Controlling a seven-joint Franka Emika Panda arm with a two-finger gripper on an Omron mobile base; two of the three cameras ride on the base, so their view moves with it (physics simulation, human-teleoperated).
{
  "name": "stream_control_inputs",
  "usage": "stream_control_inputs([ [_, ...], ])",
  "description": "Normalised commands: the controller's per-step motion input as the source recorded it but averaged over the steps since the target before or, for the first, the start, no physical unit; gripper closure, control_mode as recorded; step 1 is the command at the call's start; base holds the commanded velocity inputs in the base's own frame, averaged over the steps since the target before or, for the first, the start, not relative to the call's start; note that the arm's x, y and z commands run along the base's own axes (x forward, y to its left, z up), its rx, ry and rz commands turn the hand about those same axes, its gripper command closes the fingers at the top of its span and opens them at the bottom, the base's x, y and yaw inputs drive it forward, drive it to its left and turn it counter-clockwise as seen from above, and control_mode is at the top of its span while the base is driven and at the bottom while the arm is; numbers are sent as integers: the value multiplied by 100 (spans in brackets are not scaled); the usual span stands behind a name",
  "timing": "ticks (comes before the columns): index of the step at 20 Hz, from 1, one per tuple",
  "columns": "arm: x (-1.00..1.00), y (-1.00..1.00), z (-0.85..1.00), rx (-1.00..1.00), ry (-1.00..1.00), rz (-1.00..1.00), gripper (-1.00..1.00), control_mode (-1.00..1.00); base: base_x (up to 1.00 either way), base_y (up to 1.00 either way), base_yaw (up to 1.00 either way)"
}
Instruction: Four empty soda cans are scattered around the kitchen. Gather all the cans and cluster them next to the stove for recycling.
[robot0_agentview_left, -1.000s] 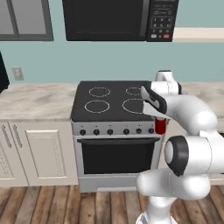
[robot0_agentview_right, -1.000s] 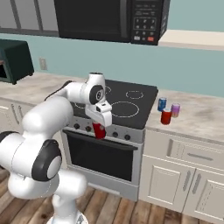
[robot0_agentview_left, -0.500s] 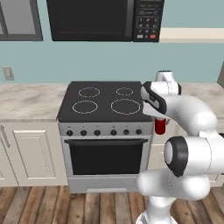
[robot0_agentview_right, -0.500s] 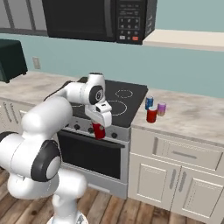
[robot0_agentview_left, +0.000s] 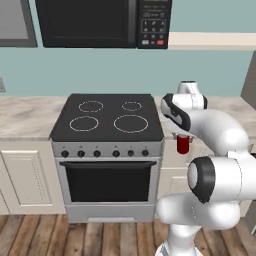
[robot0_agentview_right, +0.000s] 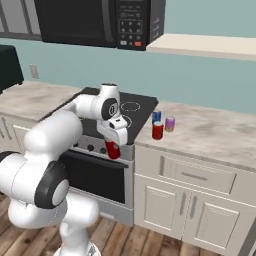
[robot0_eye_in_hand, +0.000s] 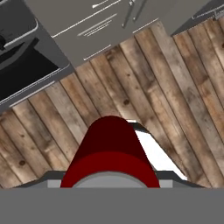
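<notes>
A red soda can (robot0_agentview_right: 113, 149) hangs in front of the stove's right front corner, and my gripper (robot0_agentview_right: 114, 144) is shut on it from above. In the left base view this same held can (robot0_agentview_left: 183, 144) shows just right of the stove (robot0_agentview_left: 107, 117), below my gripper (robot0_agentview_left: 183, 137). Looking down from the hand, the held can (robot0_eye_in_hand: 110, 153) shows between the fingertips, with wooden floor beneath it. Three more cans stand close together on the counter right of the stove (robot0_agentview_right: 145, 114): a blue one (robot0_agentview_right: 156, 117), a red one (robot0_agentview_right: 158, 130) and a purple-pink one (robot0_agentview_right: 170, 123).
A black microwave (robot0_agentview_left: 102, 22) hangs above the stove. The marble counter (robot0_agentview_right: 215, 137) runs on to the right over white cabinets, with a shelf (robot0_agentview_right: 200, 45) above it. A dark-green toaster oven (robot0_agentview_right: 7, 67) sits far left. The oven door (robot0_eye_in_hand: 26, 65) shows over the wooden floor (robot0_eye_in_hand: 175, 87).
The whole scene has slid left in both base views, so the camera has moved right. The arm's pose is unchanged, with the red can still held.
</notes>
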Motion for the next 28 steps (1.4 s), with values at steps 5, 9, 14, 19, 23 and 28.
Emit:
stream_control_inputs([
  [5, 0, 0, 0, 0, 0, 0, 100, 100, 26, -52, 0],
  [9, 0, 0, 0, 0, 0, 0, 100, 100, 33, -48, 0],
  [14, 0, 0, 0, 0, 0, 0, 100, 100, 33, -48, 0],
  [19, 0, 0, 0, 0, 0, 0, 100, 100, 33, -48, 0],
  [23, 0, 0, 0, 0, 0, 0, 100, 100, 32, -43, 3],
  [28, 0, 0, 0, 0, 0, 0, 100, 100, 30, -37, 5],
])
